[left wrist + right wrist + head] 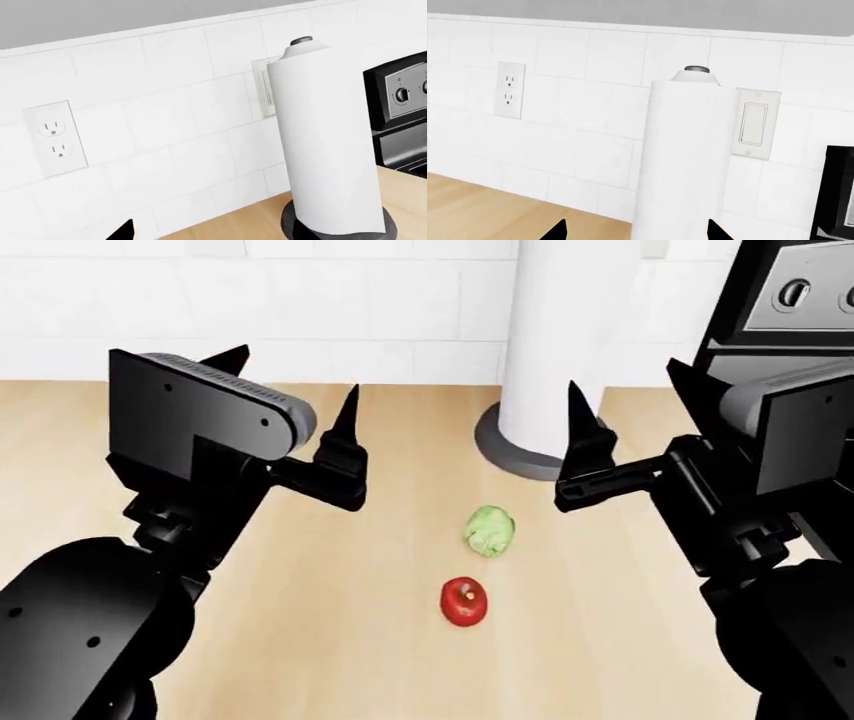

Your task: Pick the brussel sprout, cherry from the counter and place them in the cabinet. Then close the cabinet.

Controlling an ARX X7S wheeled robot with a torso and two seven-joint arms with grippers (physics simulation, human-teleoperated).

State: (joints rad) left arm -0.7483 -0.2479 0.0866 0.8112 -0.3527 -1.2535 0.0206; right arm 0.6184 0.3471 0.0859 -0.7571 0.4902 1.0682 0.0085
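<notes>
The pale green brussel sprout (490, 530) lies on the beige counter (400, 660), with the red cherry (463, 602) just in front of it. Both show only in the head view. My left gripper (288, 385) is open and empty, held above the counter to the left of and behind the sprout. My right gripper (627, 385) is open and empty, to the right of and behind it. In the wrist views only black fingertips (125, 231) show; the right gripper (635, 232) points at the paper towel roll. The cabinet is out of view.
An upright paper towel roll (567, 330) on a dark round base (514, 450) stands at the back, between the grippers. A black stove with knobs (794, 295) is at the right. White tiled wall (167, 100) with an outlet (55, 140) and a switch (755, 122) lies behind.
</notes>
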